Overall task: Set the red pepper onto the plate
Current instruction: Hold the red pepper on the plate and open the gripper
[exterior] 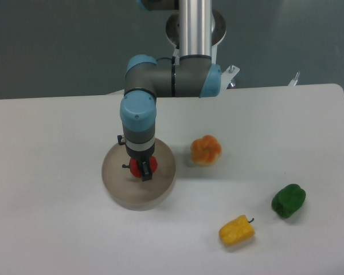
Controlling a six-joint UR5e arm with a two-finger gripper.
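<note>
- The table is white and carries every object in view; its far edge meets a dark grey-blue wall.
- The arm comes down from above as a silver column, bends at a grey elbow with pale blue caps, and drops a vertical wrist section over the left-centre of the table.
- The plate is a flat, round, beige-grey disc lying left of centre on the table, directly below the wrist. Its near and left portions are bare.
- The gripper points straight down over the middle of the plate. Its dark fingers are clamped on the red pepper, one finger showing in front of it.
- The orange pepper is lobed and sits on the table just right of the plate, apart from its rim.
- The green pepper lies near the right side of the table, well apart from the plate.
- The yellow pepper lies toward the near edge, left of and below the green one, with a short dark stem pointing up and right.
- The red pepper is held between the fingers above the centre of the plate, red showing on both sides of the front finger. Whether its underside touches the plate surface cannot be told from this view.
</note>
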